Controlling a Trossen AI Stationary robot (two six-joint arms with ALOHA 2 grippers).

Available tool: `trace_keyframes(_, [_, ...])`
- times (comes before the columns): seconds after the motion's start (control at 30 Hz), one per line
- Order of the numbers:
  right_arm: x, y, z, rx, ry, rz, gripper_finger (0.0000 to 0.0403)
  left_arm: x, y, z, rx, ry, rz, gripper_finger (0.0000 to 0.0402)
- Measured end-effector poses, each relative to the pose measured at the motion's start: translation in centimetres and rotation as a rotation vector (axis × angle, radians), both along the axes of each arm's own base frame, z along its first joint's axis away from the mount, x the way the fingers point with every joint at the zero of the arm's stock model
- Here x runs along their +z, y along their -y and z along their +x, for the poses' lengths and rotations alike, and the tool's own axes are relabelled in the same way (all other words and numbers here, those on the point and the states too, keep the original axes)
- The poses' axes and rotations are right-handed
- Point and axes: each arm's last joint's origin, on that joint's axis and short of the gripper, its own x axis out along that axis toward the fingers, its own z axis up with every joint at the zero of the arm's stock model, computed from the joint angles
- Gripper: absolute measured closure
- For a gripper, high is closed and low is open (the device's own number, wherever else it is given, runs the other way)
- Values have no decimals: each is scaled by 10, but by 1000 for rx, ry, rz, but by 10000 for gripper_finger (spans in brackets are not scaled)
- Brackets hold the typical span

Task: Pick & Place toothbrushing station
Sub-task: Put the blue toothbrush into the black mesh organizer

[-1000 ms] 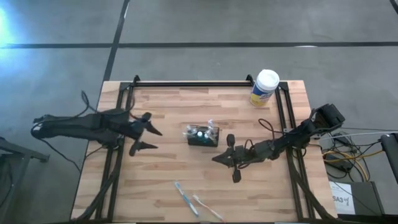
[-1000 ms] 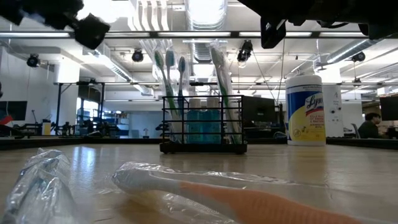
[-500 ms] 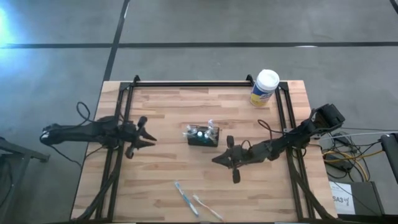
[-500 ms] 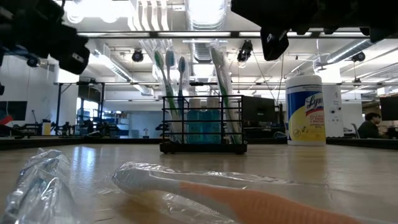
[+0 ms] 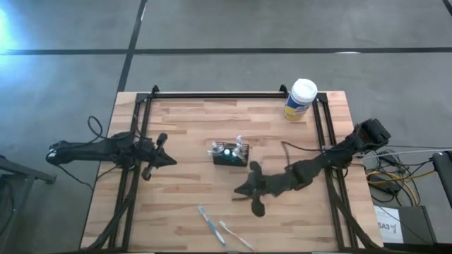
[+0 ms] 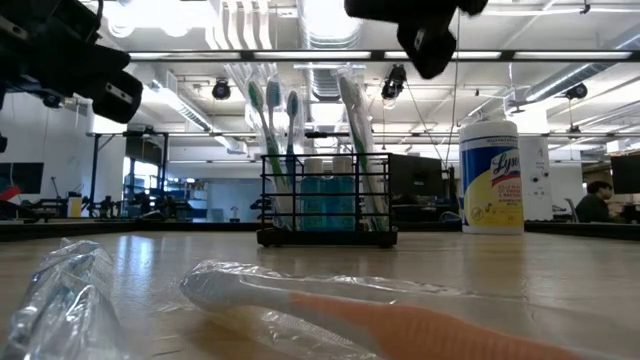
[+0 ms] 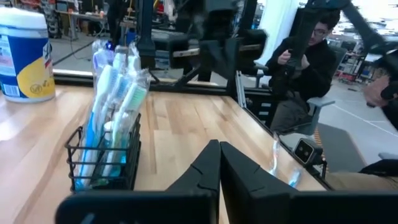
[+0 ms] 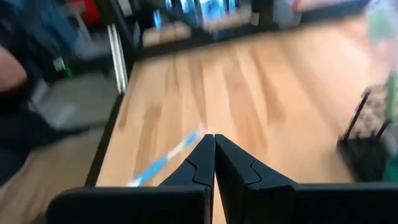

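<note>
small black wire-mesh basket (image 5: 231,154) – mid-bench, toothbrushes upright inside | left gripper (image 5: 167,159) – closed, empty, left edge | right gripper (image 5: 245,190) – closed, empty, beside basket

Basket at mid-bench, one hand on either side.

The toothbrushing station (image 5: 231,153) stands near the middle of the bench (image 5: 191,120), with toothbrushes (image 6: 268,128) upright in it. The canister (image 5: 300,99) sits at the far right corner, well apart from it. Two wrapped toothbrushes (image 5: 221,226) lie near the front edge. The left hand (image 5: 164,159) is left of the station; the right hand (image 5: 244,190) is just to its front right, between it and the wrapped pair.
</note>
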Motion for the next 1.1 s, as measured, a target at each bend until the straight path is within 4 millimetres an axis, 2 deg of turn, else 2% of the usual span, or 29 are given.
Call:
trace_keyframes(0.1, [8, -15, 10, -31, -142, -21, 394, -5, 0, 0, 1, -16, -1, 395])
trace_keyframes(0.3, [24, -36, 45, -118, -234, -4, 394, -19, 0, 2, 2, -9, 2, 384])
trace_keyframes(0.47, [28, -37, 80, -187, -267, 51, 394, -22, -1, 3, 48, 6, 14, 390])
trace_keyframes(0.53, [28, -36, 97, -160, -283, 81, 394, -21, -2, 3, 70, 10, 12, 394])
trace_keyframes(0.77, [7, -38, 141, -134, -420, 100, 394, -20, -2, 3, 76, 6, -21, 391])
trace_keyframes(0.93, [-9, -43, 161, -111, -532, 94, 394, -17, -2, 3, 78, 10, -35, 390])
trace_keyframes(1.1, [-21, -51, 176, -101, -545, 102, 394, -18, -2, 3, 78, 7, -34, 395])
